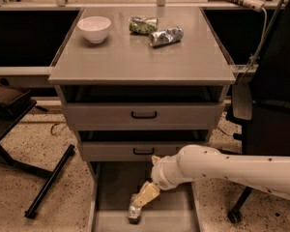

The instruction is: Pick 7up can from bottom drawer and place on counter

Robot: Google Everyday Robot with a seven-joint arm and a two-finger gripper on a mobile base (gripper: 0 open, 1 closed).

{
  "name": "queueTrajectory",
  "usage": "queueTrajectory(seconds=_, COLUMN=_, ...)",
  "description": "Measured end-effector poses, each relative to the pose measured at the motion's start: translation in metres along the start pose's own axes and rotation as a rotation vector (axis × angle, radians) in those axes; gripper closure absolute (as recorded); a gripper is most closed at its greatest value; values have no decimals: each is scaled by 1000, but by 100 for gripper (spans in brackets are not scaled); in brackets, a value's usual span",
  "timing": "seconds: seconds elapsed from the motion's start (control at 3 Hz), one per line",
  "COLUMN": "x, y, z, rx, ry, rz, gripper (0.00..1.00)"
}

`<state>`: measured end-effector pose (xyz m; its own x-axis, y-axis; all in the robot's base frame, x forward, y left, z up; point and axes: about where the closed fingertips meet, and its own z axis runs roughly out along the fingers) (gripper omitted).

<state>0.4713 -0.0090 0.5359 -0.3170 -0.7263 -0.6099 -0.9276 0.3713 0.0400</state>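
so, the gripper was low inside the bottom drawer, on the end of the white arm that reached in from the right and angled down-left. its tip was touching or right over the top of the 7up can. could not tell if the gripper was spread, pressed together or already pinching the can, the tip and the can top overlapped. the can lay on its side on the drawer floor, near the front, about mid-width, apart from both side walls.

the counter above held a white bowl back left, a dark green can and a shiny silver-blue can lying near the back centre. the front half looked free for the place.

judged step: reaching down to the can, unclear if grasped yet.

risks from here:
- slanted approach on a smooth round can, an off-centre squeeze could roll it or shoot it out toward the drawer front.
- lifting straight up, the can or wrist could clip the middle drawer front just above the arm, so it needs to pull out first.
- a weak hold could drop the can on the way up to the counter edge.
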Motion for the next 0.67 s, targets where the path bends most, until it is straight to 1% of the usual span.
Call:
queueTrajectory(seconds=0.33, x=-7, y=-7, z=70, rx=-4, ry=-62, rz=-6, gripper=0)
queueTrajectory(seconds=0.67, x=-7, y=-16, z=112, rx=38, ry=-64, rz=15, gripper=0)
